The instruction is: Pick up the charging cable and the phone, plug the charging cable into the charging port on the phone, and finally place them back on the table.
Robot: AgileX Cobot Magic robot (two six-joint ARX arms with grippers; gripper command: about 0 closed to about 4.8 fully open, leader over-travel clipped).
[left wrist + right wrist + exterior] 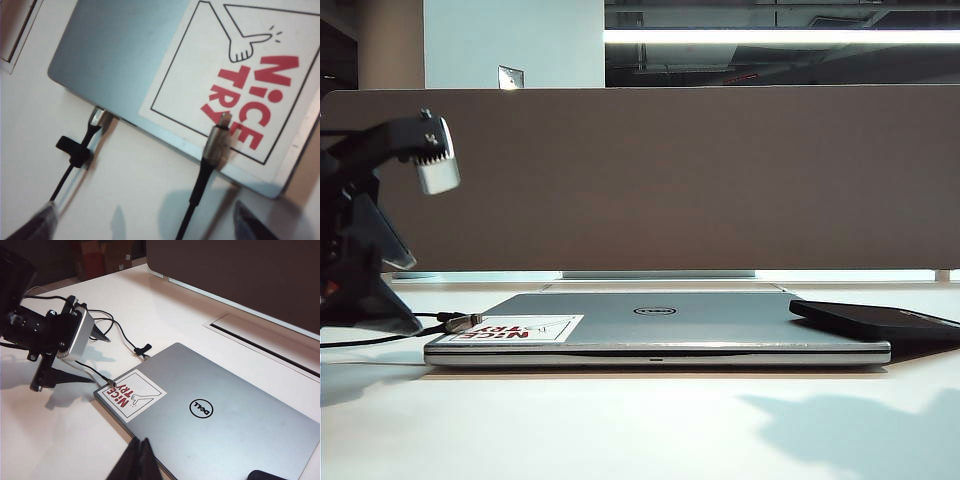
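Both left gripper [142, 222] fingers spread, charging cable [216, 145] plug between; right gripper [140, 452] pressed together.

A: The laptop [660, 325] is silver with a black round logo [201, 409] on the lid. Its sticker [235, 85] is white, with a thin black outline, a hand drawn in black line and red block letters.

B: The charging cable [200, 185] is black, ending in a silver plug on a dark collar. A 2nd black cord [75, 160] carries a black tie.

A: The phone [875, 320] is glossy black. The table [620, 430] is white, the divider panel [700, 180] brown-grey.

B: The left gripper [145, 227] has dark fingertips [252, 225]; the right gripper [137, 460] is black too
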